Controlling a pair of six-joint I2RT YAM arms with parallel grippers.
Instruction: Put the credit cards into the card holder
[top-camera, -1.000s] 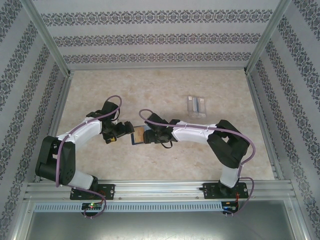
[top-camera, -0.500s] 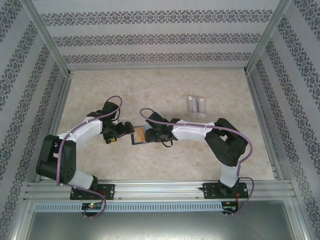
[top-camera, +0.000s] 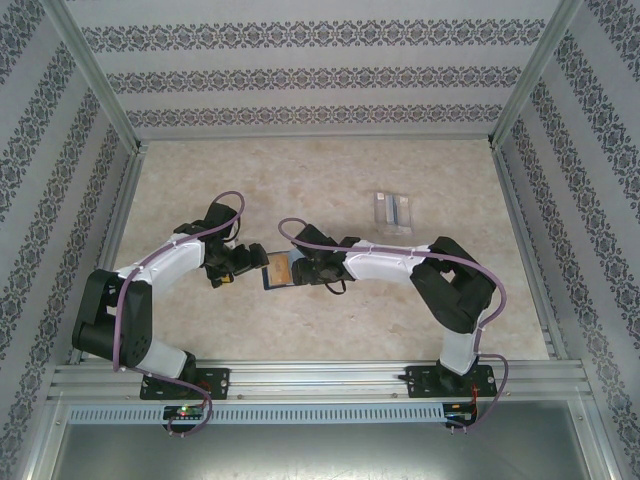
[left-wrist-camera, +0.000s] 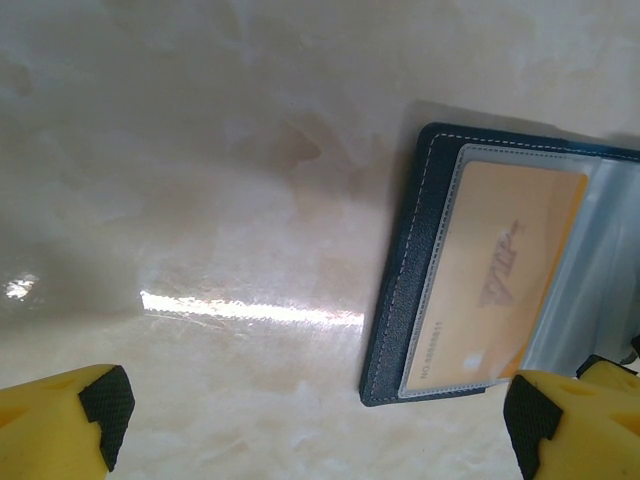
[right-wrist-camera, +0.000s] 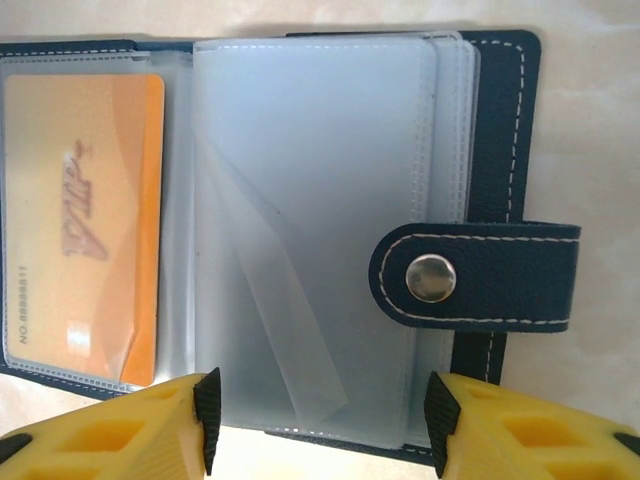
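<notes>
Right gripper (right-wrist-camera: 320, 425): jaws spread, over the near edge of the card holder (right-wrist-camera: 500, 150), which lies open on the table (left-wrist-camera: 200, 150). Left gripper (left-wrist-camera: 320, 420): jaws spread, just beside the holder. Orange-yellow credit card (right-wrist-camera: 85, 220): inside a clear sleeve.

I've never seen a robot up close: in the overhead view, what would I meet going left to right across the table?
The left end effector, card holder, right end effector, clear plastic box.
</notes>
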